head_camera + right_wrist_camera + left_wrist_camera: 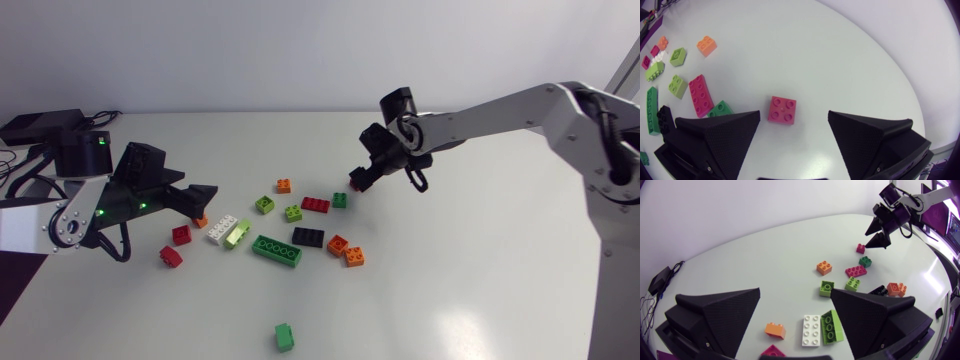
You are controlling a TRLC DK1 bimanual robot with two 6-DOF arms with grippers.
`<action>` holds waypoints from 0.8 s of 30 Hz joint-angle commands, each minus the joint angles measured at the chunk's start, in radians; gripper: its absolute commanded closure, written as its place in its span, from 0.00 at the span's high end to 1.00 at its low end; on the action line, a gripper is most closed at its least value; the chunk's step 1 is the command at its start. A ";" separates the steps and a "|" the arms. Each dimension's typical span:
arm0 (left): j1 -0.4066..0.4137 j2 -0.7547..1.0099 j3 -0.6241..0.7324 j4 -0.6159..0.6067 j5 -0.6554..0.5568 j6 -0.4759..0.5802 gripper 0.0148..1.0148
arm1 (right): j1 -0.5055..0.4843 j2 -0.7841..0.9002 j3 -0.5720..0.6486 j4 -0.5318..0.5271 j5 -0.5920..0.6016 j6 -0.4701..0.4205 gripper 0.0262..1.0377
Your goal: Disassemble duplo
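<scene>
Left gripper (796,291), jaws released, hangs over a white brick (811,329) and lime brick (831,326) touching on the tabletop (765,255). Farther off, the right gripper (794,114), also released, hovers over a lone red four-stud brick (782,109). Disassembly looks nearly done; next, check whether white and lime are joined.

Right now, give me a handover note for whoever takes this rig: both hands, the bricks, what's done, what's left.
Left hand: open, empty, low over the table. A white brick and a lime brick lie side by side below its fingers, ungripped.
Right hand: open, empty, over a red brick that lies on the table.
Done: most bricks appear to lie singly, with a green brick apart near the front.
Left: check the white and lime pair and the two orange bricks. I cannot tell whether they are joined.
</scene>
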 commanded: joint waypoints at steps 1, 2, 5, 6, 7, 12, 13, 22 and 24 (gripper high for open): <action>0.004 -0.031 -0.037 -0.003 0.007 -0.008 0.97 | -0.016 -0.142 -0.054 0.034 0.020 0.047 0.96; 0.007 -0.044 -0.041 -0.004 0.007 -0.008 0.97 | -0.016 -0.181 -0.066 0.036 0.054 0.059 0.96; 0.036 -0.093 -0.060 -0.003 0.007 -0.014 0.97 | -0.016 -0.289 -0.118 0.036 0.068 0.061 0.96; 0.045 -0.107 -0.064 -0.003 0.007 -0.025 0.97 | -0.015 -0.323 -0.144 0.037 0.068 0.067 0.96; 0.048 -0.116 -0.069 -0.004 0.007 -0.019 0.97 | -0.013 -0.356 -0.178 0.046 0.068 0.073 0.96; 0.042 -0.133 -0.084 -0.001 0.007 -0.014 0.97 | -0.003 -0.508 -0.397 0.175 0.066 0.085 0.96; 0.041 -0.131 -0.086 -0.001 0.007 -0.016 0.97 | -0.003 -0.534 -0.435 0.198 0.068 0.081 0.96; 0.016 -0.127 -0.104 0.007 0.005 -0.020 0.97 | -0.045 -0.757 -0.658 0.260 0.068 0.048 0.96; 0.015 -0.179 -0.130 0.017 0.005 -0.017 0.97 | -0.061 -0.818 -0.724 0.310 0.068 0.053 0.96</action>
